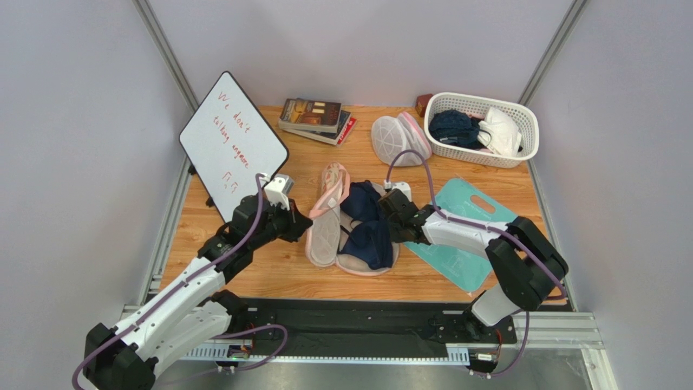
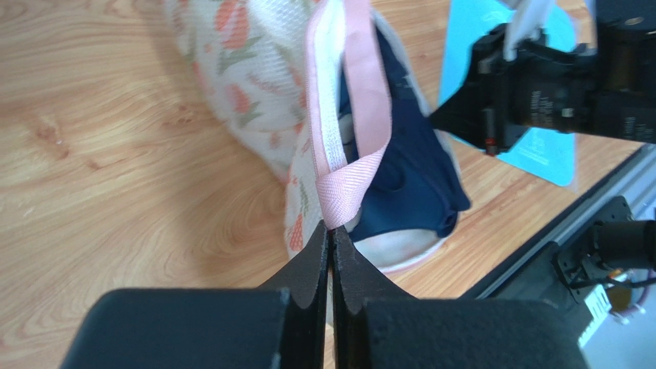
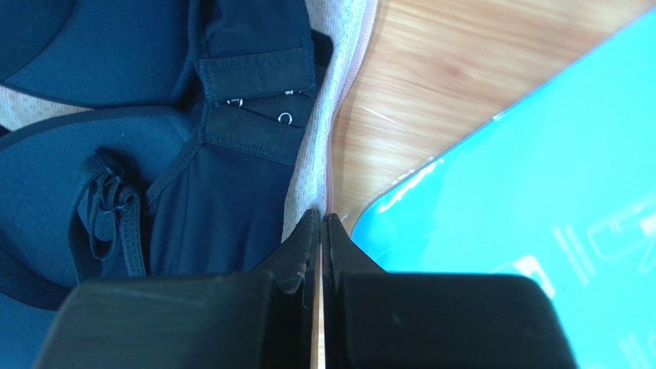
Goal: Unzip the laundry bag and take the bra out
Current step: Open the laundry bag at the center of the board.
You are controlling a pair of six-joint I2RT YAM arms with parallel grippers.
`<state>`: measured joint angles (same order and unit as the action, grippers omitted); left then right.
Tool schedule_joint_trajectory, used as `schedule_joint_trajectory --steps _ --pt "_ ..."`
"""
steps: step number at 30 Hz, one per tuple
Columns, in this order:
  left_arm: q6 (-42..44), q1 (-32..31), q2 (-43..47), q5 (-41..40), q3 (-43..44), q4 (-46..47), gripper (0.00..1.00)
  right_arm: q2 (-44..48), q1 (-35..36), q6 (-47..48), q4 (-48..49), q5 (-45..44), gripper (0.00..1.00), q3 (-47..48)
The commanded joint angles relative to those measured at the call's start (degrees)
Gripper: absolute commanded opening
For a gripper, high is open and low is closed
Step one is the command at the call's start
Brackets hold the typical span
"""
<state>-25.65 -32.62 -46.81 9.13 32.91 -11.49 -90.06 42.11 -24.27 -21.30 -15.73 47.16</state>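
The laundry bag (image 1: 324, 231) lies unzipped on the wooden table, its floral upper shell (image 2: 246, 69) folded up to the left. The navy bra (image 1: 370, 237) (image 2: 412, 181) (image 3: 115, 177) rests inside on the lower shell. My left gripper (image 1: 302, 224) (image 2: 331, 228) is shut on the bag's pink loop strap (image 2: 363, 115). At the bag's right rim my right gripper (image 1: 390, 218) (image 3: 321, 216) is shut, its tips pinching the pink-edged lining beside the bra's hook band (image 3: 258, 115).
A teal cutting board (image 1: 472, 213) (image 3: 539, 192) lies right of the bag, under my right arm. Behind stand a tilted whiteboard (image 1: 232, 142), stacked books (image 1: 315, 119), a white mesh dome bag (image 1: 398, 138) and a white basket (image 1: 490, 156) of clothes.
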Motion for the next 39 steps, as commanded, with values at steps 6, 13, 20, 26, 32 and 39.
schedule_joint_trajectory --steps 6,13,20,26,32,39 --pt "-6.3 0.0 3.8 -6.0 -8.5 -0.1 0.0 6.8 -2.8 -2.4 -2.3 -4.0 0.0 -4.1" --pt "-10.9 0.0 5.0 -13.9 -9.3 -9.6 0.0 6.6 -2.8 -2.9 -2.2 -4.1 0.0 -4.6" --pt "-12.1 0.0 10.1 -18.6 -7.5 -19.6 0.72 6.2 -2.7 -2.9 -1.6 -3.7 0.0 -3.7" --pt "-9.0 0.0 9.2 -18.9 -1.5 -24.3 1.0 6.7 -2.7 -2.3 -3.1 -3.0 0.07 -1.3" --pt "-3.4 0.0 7.3 -16.1 6.0 -25.7 1.0 10.8 -2.7 -1.0 -8.4 -2.9 0.41 2.1" --pt "1.6 1.2 1.5 -10.4 11.6 -25.1 1.0 17.6 -2.7 2.4 -12.6 3.3 0.71 4.5"
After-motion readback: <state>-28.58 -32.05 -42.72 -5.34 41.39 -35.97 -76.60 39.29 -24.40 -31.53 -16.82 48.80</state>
